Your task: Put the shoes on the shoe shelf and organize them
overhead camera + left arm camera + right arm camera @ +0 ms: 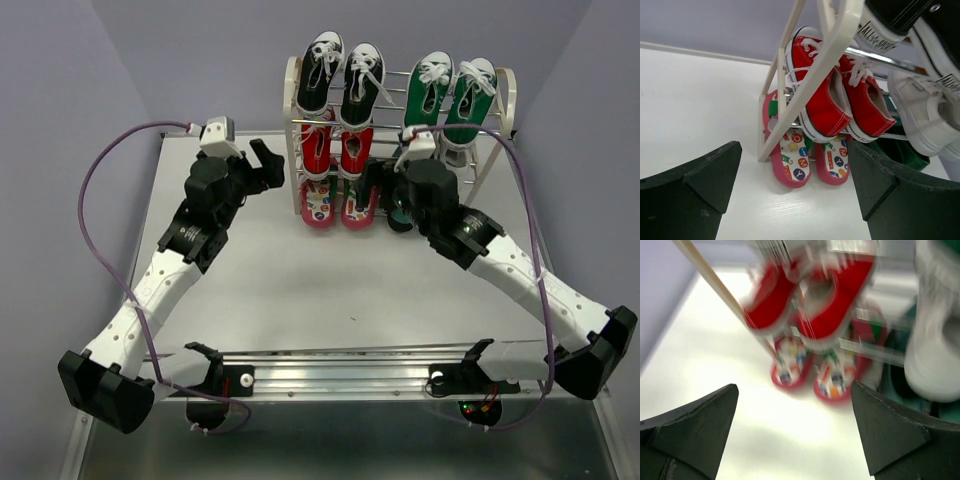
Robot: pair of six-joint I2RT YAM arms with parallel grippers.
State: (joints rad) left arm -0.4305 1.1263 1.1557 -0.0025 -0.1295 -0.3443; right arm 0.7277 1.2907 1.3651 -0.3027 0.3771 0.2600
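Top camera first. The shoe shelf [293, 130] stood at 12 o'clock on the table [300, 290]. Its left column was stacked neatly:

- black-white sneakers [322, 75] on top
- red sneakers [318, 150] in the middle
- flip-flops [320, 205] at the bottom

Green-and-white sneakers [432, 90] took the top right. Each pair sat side by side on its own tier, so to me the sorting looked basically done.

The left gripper [268, 163] hung at the shelf's 9 o'clock, just beside the frame, and I couldn't see any contact. The right gripper [385, 195] sat high at the shelf's 6 o'clock, above the level of the bottom tier. Toward 6 o'clock there was plenty of bare table for backing out.

In the left wrist cam the fingers [695, 185] were spread wide with nothing between them. The red pair leaned heel-down on the rods, probably because the rods sit at stepped heights. The flip-flops lay flat under them, with their near ends poking out past the frame foot. A dark green shoe [900, 150] was tucked in at 3 o'clock. The slanted cream upright was the edge I'd watch on this side.

The right wrist cam was badly smeared, but the jaws were clearly spread and empty. Red shoes showed at 12 o'clock with the flip-flops just below them. The rods and a white blur crowded 3 o'clock, while it was open floor at 9.
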